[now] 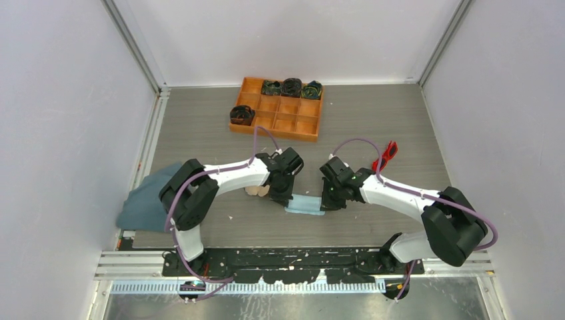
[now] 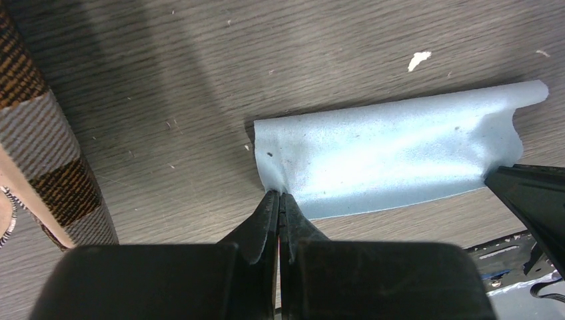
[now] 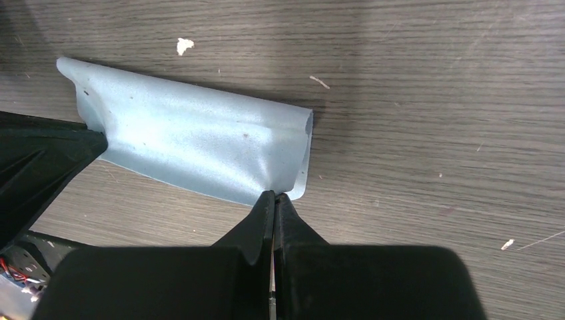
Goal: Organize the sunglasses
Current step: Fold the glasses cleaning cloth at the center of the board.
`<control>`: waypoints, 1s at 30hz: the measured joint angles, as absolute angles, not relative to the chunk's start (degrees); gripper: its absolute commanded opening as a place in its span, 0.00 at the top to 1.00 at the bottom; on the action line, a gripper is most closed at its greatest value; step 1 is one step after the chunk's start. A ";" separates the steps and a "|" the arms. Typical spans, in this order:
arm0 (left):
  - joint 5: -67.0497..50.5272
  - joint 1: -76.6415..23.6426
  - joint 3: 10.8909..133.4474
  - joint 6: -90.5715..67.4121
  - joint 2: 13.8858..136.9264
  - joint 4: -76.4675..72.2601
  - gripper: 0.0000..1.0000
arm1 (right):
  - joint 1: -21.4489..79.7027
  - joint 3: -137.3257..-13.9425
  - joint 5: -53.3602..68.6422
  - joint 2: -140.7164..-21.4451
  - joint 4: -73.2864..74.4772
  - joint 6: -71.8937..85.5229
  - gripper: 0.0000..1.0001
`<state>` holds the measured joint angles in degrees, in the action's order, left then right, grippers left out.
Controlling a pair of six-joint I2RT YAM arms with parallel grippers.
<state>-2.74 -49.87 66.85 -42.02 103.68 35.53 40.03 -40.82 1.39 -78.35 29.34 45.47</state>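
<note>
step: cloth-folding bit, I reckon | left gripper (image 2: 280,197): fingers clamped together on a near corner of the light blue cloth (image 2: 393,153) | right gripper (image 3: 274,195): same deal, other corner | sunglasses (image 1: 386,155): on the table (image 1: 200,127), well apart (nobody's touching them) | next: both corners should probably be let go

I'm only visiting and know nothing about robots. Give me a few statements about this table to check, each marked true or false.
1. The left gripper and right gripper each pinch one end of the light blue cloth. True.
2. The red sunglasses sit in the orange tray. False: they lie on the table, outside it.
3. The plaid case lies near the left gripper. True.
4. The orange tray is empty. False: dark rolled items fill four compartments.
</note>
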 measured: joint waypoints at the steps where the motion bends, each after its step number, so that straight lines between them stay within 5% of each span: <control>1: -2.79 -49.87 66.70 -42.06 103.68 35.42 1.00 | 40.03 -40.69 1.41 -78.35 29.19 45.54 1.00; 12: -3.09 -50.52 66.17 -43.09 104.03 34.76 0.99 | 40.05 -40.05 1.37 -79.18 27.88 46.04 0.99; 22: -3.33 -50.89 66.26 -44.40 104.12 33.93 0.68 | 40.05 -39.55 1.32 -80.03 27.35 46.59 0.98; 30: -0.73 -51.37 67.33 -45.06 104.12 36.80 0.56 | 40.05 -39.51 1.28 -79.92 27.49 46.92 0.78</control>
